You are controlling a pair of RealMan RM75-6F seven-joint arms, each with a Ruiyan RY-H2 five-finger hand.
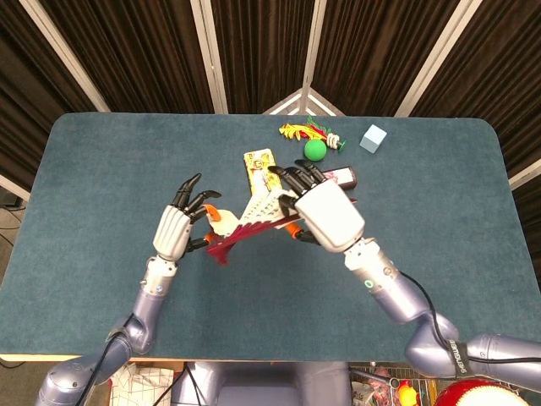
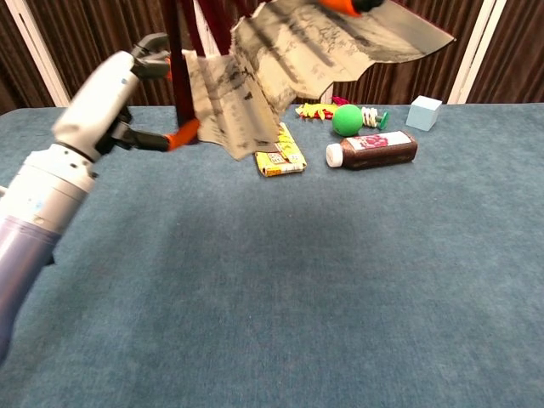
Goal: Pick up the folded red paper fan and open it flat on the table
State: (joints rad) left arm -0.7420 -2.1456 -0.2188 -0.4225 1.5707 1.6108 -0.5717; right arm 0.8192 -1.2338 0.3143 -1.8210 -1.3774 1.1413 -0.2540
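Right hand (image 1: 328, 216) grips the pleated paper fan (image 2: 280, 64), half-spread above the felt-covered counter (image 2: 280, 289); left hand (image 1: 176, 230) pinches its dark red ribs, other fingers splayed.

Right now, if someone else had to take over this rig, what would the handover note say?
Left hand: holds the fan's dark red ribs at their lower end, its other fingers spread.
Right hand: grips the far edge of the paper leaf.
Red paper fan: partly spread, held between the two hands above the table, not lying on it; the chest view shows the pleats hanging loose.
Done: fan picked up, opening begun.
Left: finish spreading the ribs, then lay the fan flat on a bare part of the table, away from the yellow packet and brown bottle just behind.
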